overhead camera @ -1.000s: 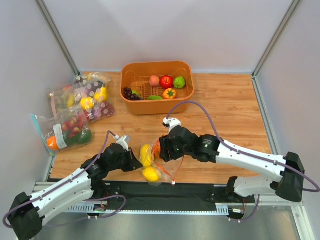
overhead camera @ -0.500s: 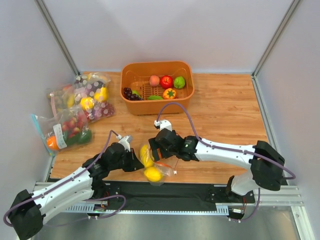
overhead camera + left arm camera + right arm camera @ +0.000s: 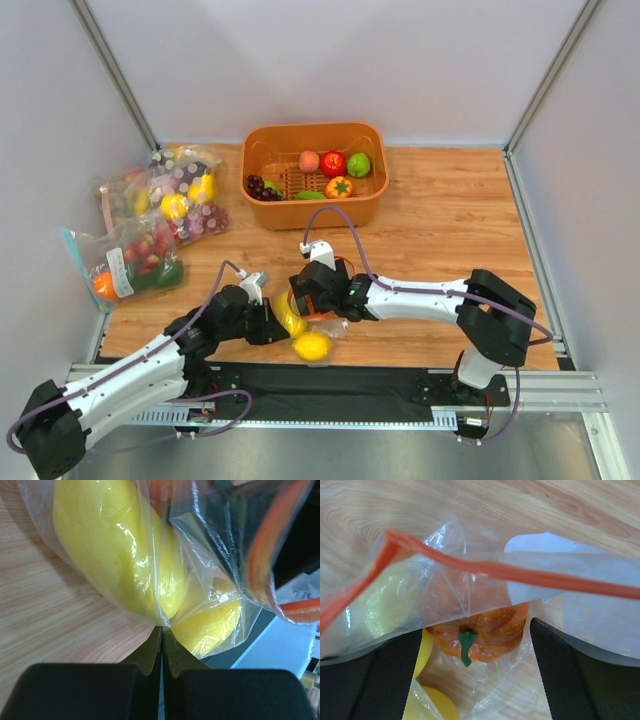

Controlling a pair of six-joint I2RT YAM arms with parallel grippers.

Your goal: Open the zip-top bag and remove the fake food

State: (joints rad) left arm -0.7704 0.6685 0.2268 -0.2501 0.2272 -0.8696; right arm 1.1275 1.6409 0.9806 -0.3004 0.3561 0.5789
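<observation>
We see the zip-top bag (image 3: 322,327) at the near edge of the surface (image 3: 440,230). The left jaws are clamped on its film; the right jaws stand apart, the orange pepper (image 3: 487,627) showing between them.

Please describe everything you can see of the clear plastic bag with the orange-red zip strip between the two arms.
The clear crinkly plastic bag lies at the near edge of the wooden table, its orange-red zip strip looking parted. Inside show yellow lemon-like fruits and an orange bell pepper. The left pincer is shut on a fold of its film; the right pincer stands open astride the pepper.
</observation>
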